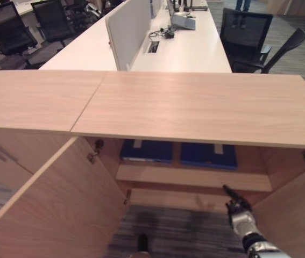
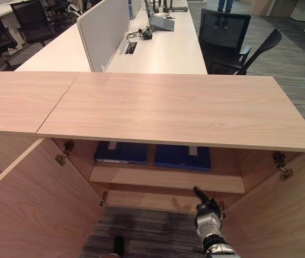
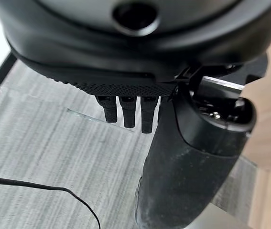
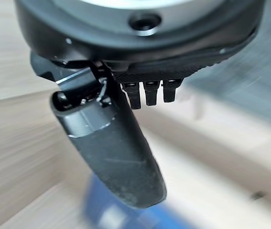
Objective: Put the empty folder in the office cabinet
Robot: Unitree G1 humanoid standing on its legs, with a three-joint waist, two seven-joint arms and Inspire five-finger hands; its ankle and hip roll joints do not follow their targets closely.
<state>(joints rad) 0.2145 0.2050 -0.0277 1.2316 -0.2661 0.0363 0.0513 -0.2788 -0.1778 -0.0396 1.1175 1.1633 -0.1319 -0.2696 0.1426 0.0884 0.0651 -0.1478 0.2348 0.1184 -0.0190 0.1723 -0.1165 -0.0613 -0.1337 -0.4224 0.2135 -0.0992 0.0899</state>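
Open-plan office with a long white desk (image 1: 195, 48) and black chairs (image 1: 246, 37) behind a low wooden cabinet (image 2: 163, 107), both doors swung wide. Two blue folders (image 2: 121, 152) lying flat, side by side on the upper shelf (image 2: 163, 180). Right hand (image 2: 208, 212) empty in front of the shelf, fingers straight and apart; left hand (image 3: 192, 157) low over grey carpet (image 3: 39, 152), fingers straight, holding nothing

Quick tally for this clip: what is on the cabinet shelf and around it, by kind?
Blue folders on the shelf: 2
Open cabinet doors: 2
Black office chairs: 4
Total: 8
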